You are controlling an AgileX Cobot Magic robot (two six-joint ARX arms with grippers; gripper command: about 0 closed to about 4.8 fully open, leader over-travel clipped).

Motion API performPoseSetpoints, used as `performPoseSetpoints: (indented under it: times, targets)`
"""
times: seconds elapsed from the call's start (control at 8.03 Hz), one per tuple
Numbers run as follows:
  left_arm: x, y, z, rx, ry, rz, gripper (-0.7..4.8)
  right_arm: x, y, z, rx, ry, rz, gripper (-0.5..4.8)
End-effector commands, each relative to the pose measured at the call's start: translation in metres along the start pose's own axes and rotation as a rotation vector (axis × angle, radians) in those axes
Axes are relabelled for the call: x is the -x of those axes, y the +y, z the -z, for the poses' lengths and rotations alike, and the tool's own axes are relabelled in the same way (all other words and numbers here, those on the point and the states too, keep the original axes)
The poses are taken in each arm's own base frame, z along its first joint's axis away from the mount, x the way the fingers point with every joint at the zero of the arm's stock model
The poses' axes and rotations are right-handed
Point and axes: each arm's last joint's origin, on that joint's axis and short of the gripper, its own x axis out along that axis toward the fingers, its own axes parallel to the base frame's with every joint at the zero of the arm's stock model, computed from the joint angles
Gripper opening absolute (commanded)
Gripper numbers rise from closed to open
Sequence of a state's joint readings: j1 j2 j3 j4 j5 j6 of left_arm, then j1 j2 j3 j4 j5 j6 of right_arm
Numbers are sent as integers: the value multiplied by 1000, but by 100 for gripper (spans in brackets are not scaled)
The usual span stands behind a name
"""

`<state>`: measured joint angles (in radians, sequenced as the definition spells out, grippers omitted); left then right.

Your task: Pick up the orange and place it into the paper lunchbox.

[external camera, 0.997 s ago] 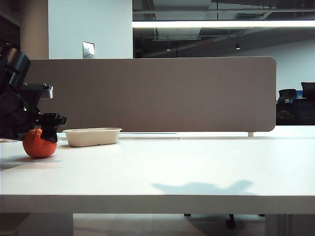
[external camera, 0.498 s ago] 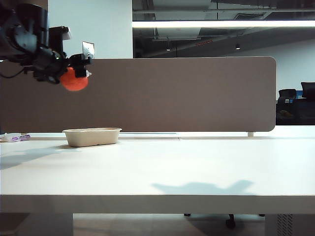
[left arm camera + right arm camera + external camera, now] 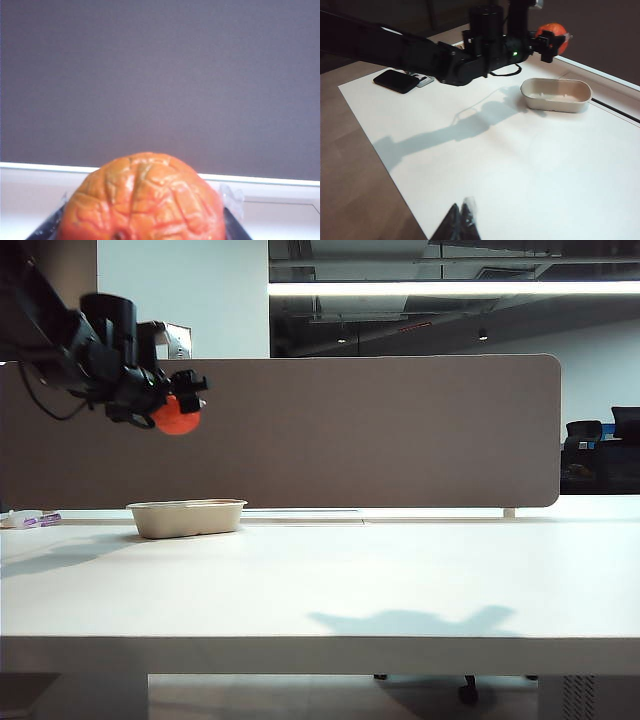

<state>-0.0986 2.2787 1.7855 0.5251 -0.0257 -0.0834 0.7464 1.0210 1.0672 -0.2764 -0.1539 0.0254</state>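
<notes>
White table (image 3: 400, 580) spanning lower frame. Paper lunchbox (image 3: 187, 517) sitting left of centre. Left gripper (image 3: 172, 405) pinching orange (image 3: 178, 417), hanging upper left above lunchbox. Right gripper (image 3: 461, 216) pressed together, idling. Advice: centring over tray, lowering before releasing.

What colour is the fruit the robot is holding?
Reddish-orange, with crackly, bumpy skin. The orange shows best in the left wrist view, held in the left gripper.

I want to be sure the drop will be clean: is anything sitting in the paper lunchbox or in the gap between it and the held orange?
Nothing visible. The left gripper holds the orange in open air above the paper lunchbox, whose inside looks bare. The right gripper is far off, near the table's front edge.
</notes>
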Motion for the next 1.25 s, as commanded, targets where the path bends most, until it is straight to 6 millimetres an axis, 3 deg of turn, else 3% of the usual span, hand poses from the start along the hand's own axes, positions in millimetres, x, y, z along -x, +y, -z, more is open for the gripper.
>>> performPoseSetpoints:
  times: [0.12, 0.25, 0.5, 0.62, 0.75, 1.0, 1.12, 1.25]
  targets:
    - [-32, 2, 28, 1, 58, -2, 143, 2, 0, -4, 3, -24, -2, -6]
    - [-44, 6, 70, -11, 166, -41, 143, 2, 0, -4, 4, -25, 2, -6]
    - [-44, 7, 81, -14, 231, -46, 158, 2, 0, -4, 4, -28, 8, -6]
    - [-44, 6, 81, -13, 229, -39, 324, 2, 0, -4, 4, -28, 8, -6]
    - [-44, 4, 80, -13, 228, -35, 404, 2, 0, -4, 4, -28, 7, -5]
    - [-45, 2, 75, -13, 222, -35, 404, 2, 0, -4, 3, -27, 6, -6]
    - [-43, 2, 66, -13, 206, -33, 403, 2, 0, -4, 4, -27, 6, -5]
    - [-40, 0, 42, -11, 171, -31, 403, 2, 0, -5, 5, -33, 4, -5]
